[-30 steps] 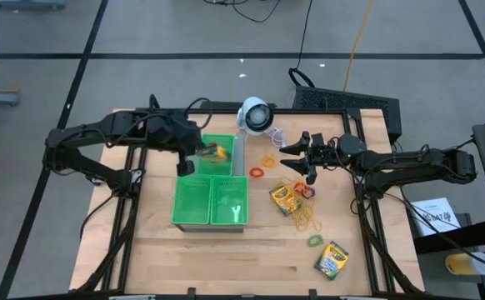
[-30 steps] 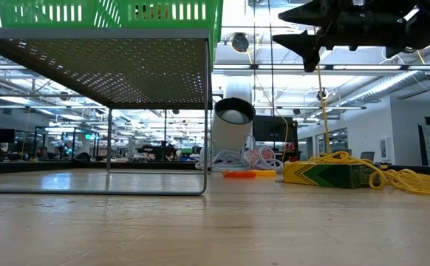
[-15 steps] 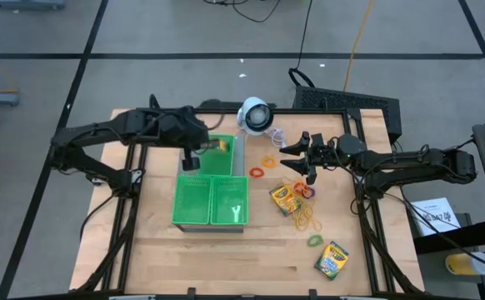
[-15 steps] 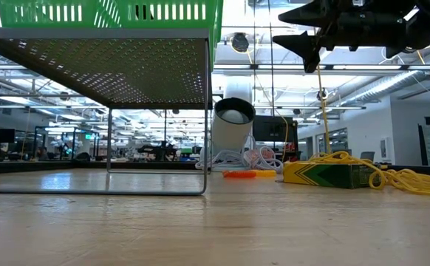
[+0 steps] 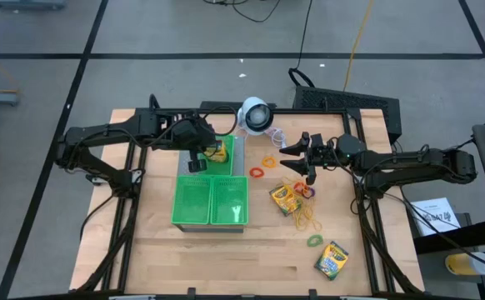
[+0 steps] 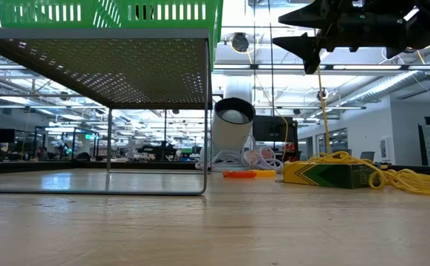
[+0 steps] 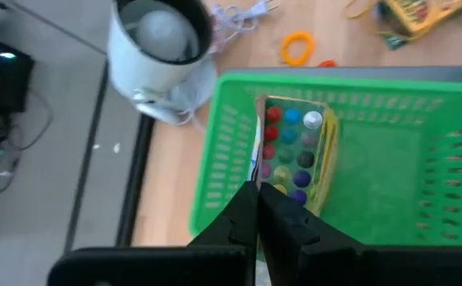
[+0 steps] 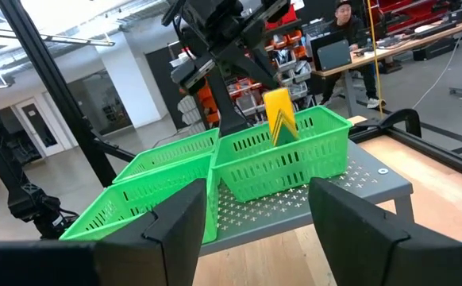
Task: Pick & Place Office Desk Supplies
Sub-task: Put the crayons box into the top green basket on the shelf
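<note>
A yellow crayon box [image 5: 218, 152] stands on end in the far green tray [image 5: 226, 140], its open top [image 7: 290, 151] showing coloured crayon tips. My left gripper [image 7: 258, 195] is shut at that top end, over the tray. A second crayon box [image 5: 284, 198] lies on the table among tan-yellow rubber bands [image 5: 306, 219], and a third [image 5: 332, 259] lies near the front right. Orange [image 5: 267, 161], red [image 5: 257, 172] and green [image 5: 314, 241] bands lie loose. My right gripper [image 5: 297, 162] hangs open and level above the bands, holding nothing. My left gripper pinches the crayon box at the rim of its open top end [image 7: 272, 189] between its two shut fingers, slanting down from the table's left. The box stands nearly upright [image 8: 279, 115], its lower part inside the tray; whether its bottom rests on the tray floor is hidden.
Two more green trays [image 5: 211, 202] sit side by side nearer the front, all on a raised perforated metal stand [image 6: 126, 66]. A white round device [image 5: 257, 115] with a cord stands at the far edge. Bare wood lies along the front.
My left gripper has gone toward the table's right edge and down over the far tray, carrying the crayon box along. My right gripper has kept still.
</note>
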### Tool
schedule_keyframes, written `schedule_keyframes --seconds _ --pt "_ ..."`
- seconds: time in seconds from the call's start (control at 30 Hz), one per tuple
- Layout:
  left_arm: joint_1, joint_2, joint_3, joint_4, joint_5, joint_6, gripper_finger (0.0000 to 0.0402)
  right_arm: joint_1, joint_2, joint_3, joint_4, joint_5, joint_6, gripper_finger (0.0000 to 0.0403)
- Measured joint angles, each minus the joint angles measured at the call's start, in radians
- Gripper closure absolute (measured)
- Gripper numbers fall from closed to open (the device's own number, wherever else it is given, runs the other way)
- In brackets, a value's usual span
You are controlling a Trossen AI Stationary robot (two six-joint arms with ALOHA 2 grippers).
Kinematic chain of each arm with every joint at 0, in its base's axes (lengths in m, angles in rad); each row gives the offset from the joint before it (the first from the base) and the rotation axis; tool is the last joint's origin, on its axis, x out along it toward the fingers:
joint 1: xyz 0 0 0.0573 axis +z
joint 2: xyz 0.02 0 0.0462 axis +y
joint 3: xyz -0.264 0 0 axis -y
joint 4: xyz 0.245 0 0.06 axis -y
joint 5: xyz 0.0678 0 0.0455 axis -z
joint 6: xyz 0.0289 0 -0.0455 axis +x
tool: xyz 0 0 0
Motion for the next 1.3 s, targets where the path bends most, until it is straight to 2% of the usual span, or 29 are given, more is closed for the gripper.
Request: schedule_keyframes --seconds 0.1,0.23,0.37,0.5,0.77,1.1,1.3 --pt "-0.003 -0.001 0.000 -0.001 -0.065 0.000 0.0395 0.000 0.000 0.000 0.000 0.000 0.000 0.0190" --pt "0.002 -0.001 0.000 0.000 -0.086 0.005 0.0393 0.000 0.000 0.000 0.000 0.000 0.000 0.0190" --pt "0.003 -0.001 0.000 0.024 -0.088 0.019 0.0387 0.000 0.000 0.000 -0.001 0.000 0.000 0.0190" --pt "0.004 -0.001 0.000 0.061 -0.088 0.026 0.0397 0.000 0.000 0.000 -0.001 0.000 0.000 0.0190" --pt "0.029 -0.001 0.000 0.063 -0.088 0.025 0.0376 0.000 0.000 0.000 -0.001 0.000 0.000 0.0190" --pt "0.057 -0.001 0.000 0.064 -0.088 0.018 0.0398 0.000 0.000 0.000 -0.016 0.000 0.000 0.0190" --pt "0.057 -0.001 -0.001 0.093 -0.152 0.026 0.0368 0.000 0.000 0.000 -0.017 0.000 0.000 0.0190"
